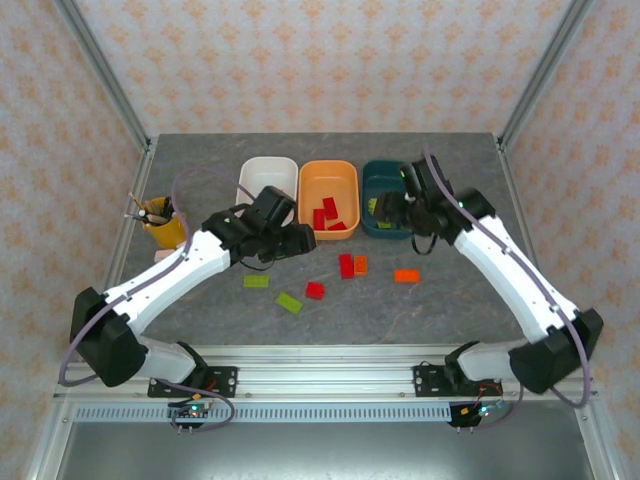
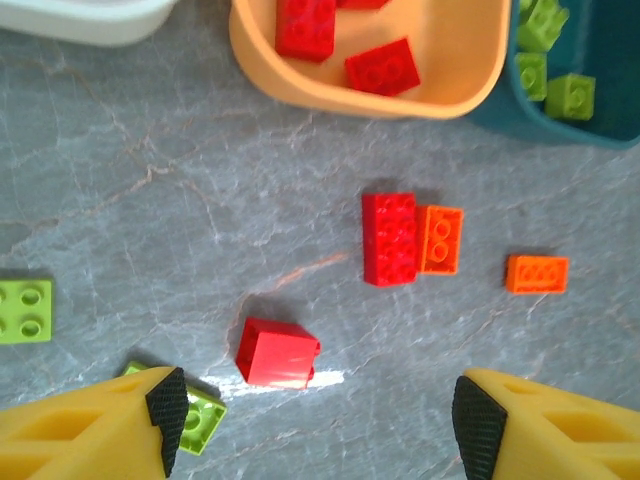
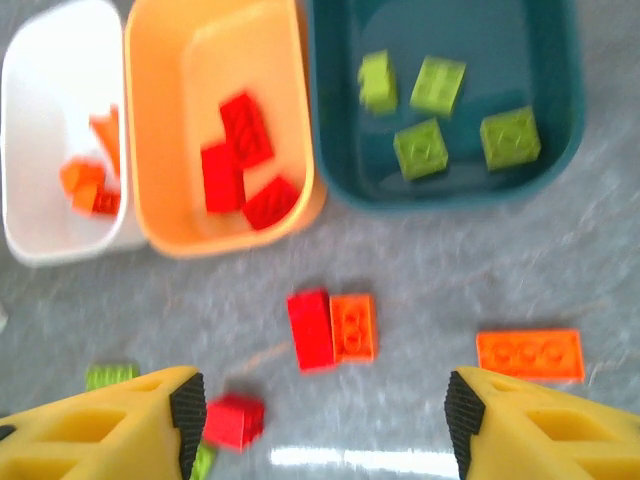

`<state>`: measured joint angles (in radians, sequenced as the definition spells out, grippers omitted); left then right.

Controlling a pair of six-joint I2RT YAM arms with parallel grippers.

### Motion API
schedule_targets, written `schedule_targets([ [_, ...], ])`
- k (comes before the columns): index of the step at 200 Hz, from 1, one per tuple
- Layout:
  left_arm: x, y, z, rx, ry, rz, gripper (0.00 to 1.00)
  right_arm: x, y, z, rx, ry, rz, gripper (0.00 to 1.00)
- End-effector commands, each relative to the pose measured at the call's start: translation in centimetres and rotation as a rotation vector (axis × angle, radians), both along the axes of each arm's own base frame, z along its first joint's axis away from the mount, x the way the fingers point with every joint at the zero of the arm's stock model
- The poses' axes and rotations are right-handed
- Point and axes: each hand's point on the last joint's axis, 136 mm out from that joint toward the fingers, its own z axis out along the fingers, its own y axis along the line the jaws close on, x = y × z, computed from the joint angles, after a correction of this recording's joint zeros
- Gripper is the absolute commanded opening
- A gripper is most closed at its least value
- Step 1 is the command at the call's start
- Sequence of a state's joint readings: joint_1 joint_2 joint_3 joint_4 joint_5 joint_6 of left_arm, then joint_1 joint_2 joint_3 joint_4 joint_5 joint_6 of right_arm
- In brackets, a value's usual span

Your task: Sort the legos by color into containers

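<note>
You have both tools spread wide: the left gripper (image 2: 322,425) along the bottom edge with a tipped red lego (image 2: 277,352) just above it at lower centre, the right gripper (image 3: 325,428) likewise low, green legos (image 3: 422,148) in the teal tub (image 3: 445,195) upper right.
</note>
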<state>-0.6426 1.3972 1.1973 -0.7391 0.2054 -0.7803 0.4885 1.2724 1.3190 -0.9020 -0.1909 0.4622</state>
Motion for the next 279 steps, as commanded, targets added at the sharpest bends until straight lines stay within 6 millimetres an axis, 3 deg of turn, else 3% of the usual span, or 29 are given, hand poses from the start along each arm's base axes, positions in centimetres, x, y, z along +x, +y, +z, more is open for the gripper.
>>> schedule_targets([
  [1,-1.2,-0.6,-0.8,0.086,0.026,-0.067,0.73,-3.9,1.7,-1.6,0.123,0.079,0.114,0.71],
  [35,-3.1,-2.5,-5.0,0.246,0.091,-0.198,0.75,-8.8,2.6,-4.8,0.259,0.201,0.158,0.85],
  [67,-3.4,-3.1,-8.1,0.308,0.136,-0.204,0.76,-11.3,2.2,-7.0,0.307,0.276,0.139,0.99],
  [146,-3.4,-3.7,-12.6,0.396,0.212,-0.261,0.72,-11.8,1.3,-6.7,0.312,0.251,0.096,1.00],
  [190,-3.1,-4.5,-13.9,0.397,0.224,-0.283,0.64,-11.4,1.4,-6.7,0.318,0.244,0.081,0.98],
  [238,-2.9,-4.6,-14.6,0.416,0.221,-0.288,0.46,-10.9,1.7,-6.9,0.315,0.246,0.083,0.96],
  [257,-2.4,-4.3,-13.4,0.433,0.196,-0.278,0.42,-10.7,1.8,-6.8,0.312,0.244,0.085,0.95],
  [279,-1.0,-4.5,-10.0,0.415,0.138,-0.258,0.42,-10.3,1.6,-6.2,0.299,0.216,0.087,0.94],
])
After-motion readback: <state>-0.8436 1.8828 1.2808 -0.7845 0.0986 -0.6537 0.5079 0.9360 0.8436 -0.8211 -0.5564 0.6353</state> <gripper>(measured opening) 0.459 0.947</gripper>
